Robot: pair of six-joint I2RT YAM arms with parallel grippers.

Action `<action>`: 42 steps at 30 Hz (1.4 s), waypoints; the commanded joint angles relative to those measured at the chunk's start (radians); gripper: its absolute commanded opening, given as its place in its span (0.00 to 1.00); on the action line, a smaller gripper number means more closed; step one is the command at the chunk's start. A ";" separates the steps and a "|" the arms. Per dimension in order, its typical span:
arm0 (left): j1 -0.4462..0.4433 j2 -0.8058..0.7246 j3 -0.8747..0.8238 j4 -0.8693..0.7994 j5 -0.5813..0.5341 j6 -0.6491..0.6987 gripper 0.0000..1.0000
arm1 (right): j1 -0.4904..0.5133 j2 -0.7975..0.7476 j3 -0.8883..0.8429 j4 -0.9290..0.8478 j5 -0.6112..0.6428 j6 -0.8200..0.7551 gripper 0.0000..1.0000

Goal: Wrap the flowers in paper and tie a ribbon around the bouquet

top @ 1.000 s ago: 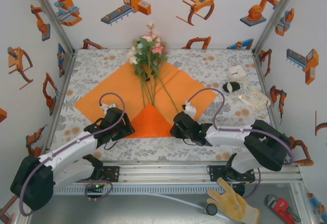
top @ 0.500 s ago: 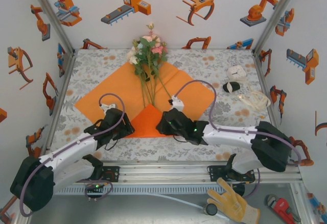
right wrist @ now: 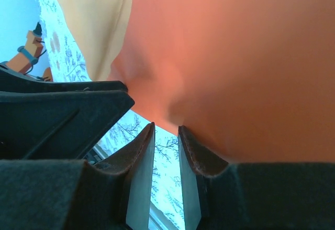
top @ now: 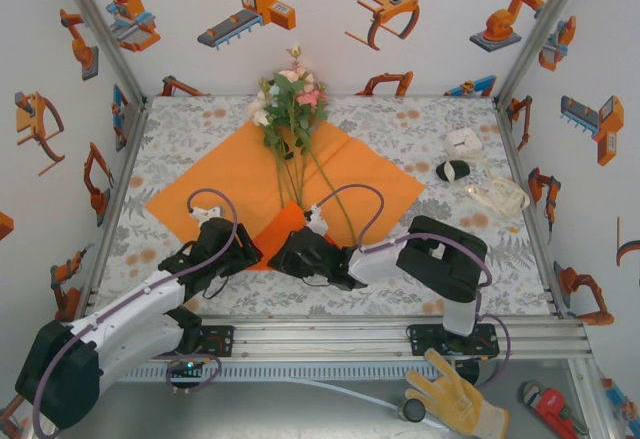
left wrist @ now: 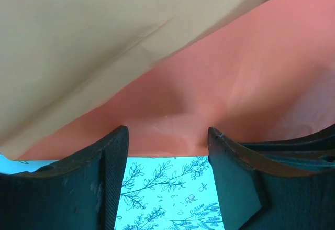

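2 grippers meet at the near corner of the paper, where its folded flap rises between them. The flowers lie on the sheet, long axis pointing toward the arms. The left gripper has its jaws apart at the flap's edge. The right gripper shows only a narrow gap, and whether it pinches the flap cannot be told.

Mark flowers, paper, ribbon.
flowers (top: 292, 99), top view, on the blossoms.
paper (top: 215, 184), top view, bare left part of the sheet.
ribbon (top: 500, 197), top view, middle of the loose bundle.
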 commanded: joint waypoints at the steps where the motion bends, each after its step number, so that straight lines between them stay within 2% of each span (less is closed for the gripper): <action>1: 0.009 0.014 -0.024 -0.052 0.009 0.016 0.60 | -0.001 0.007 -0.030 0.042 0.013 0.051 0.27; 6: 0.007 -0.030 0.013 -0.019 0.202 0.075 0.61 | -0.002 -0.002 -0.079 0.034 0.030 0.078 0.27; 12: 0.007 -0.180 0.003 -0.089 0.214 0.030 0.52 | -0.012 0.011 -0.094 0.037 0.027 0.083 0.27; 14: 0.009 -0.188 -0.006 -0.089 0.213 0.013 0.42 | -0.016 0.011 -0.093 0.038 0.023 0.083 0.27; 15: 0.011 -0.180 -0.011 -0.079 0.211 -0.001 0.34 | -0.018 0.010 -0.094 0.038 0.022 0.081 0.27; 20: 0.021 -0.073 -0.018 -0.007 0.179 -0.051 0.08 | -0.022 0.004 -0.095 0.038 0.013 0.079 0.27; 22: 0.024 -0.033 -0.013 0.000 0.149 -0.056 0.03 | -0.022 0.008 -0.093 0.039 0.010 0.079 0.27; 26: 0.035 0.004 -0.021 -0.011 0.112 -0.087 0.00 | -0.023 0.010 -0.094 0.039 0.015 0.084 0.27; 33: 0.055 -0.038 -0.105 -0.062 0.016 -0.161 0.01 | -0.026 0.004 -0.115 0.035 0.032 0.116 0.27; 42: 0.079 -0.033 -0.103 -0.069 -0.019 -0.133 0.03 | -0.045 -0.046 -0.191 0.018 0.052 0.117 0.27</action>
